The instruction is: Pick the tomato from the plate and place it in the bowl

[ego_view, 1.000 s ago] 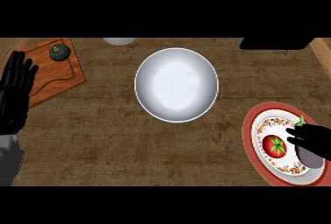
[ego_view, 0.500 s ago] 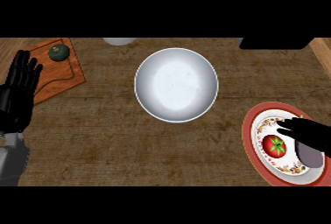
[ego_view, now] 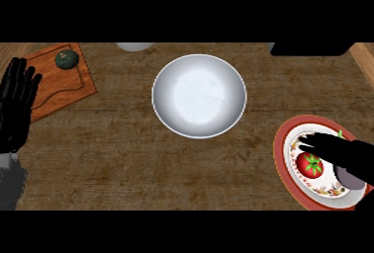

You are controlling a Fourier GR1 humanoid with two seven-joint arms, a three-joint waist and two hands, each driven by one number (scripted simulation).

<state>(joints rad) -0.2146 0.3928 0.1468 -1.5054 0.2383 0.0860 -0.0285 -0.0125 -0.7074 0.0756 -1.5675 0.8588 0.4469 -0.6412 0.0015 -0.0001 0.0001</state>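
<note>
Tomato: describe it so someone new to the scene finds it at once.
Start at the big white bowl mid-counter, then go to the red-rimmed plate at the lower right. The tomato lies on it, just left of the right hand: the only red round thing, with a green stem.

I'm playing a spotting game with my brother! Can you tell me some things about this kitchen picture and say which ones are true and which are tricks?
1. The tomato is on the plate. True.
2. The bowl has a tomato inside. False: nothing shows in it.
3. The right hand is over the plate, beside the tomato. True.
4. The left hand is holding the bowl. False: it rests open at the view's left edge.
5. A dark green round thing sits on the wooden board. True.
</note>
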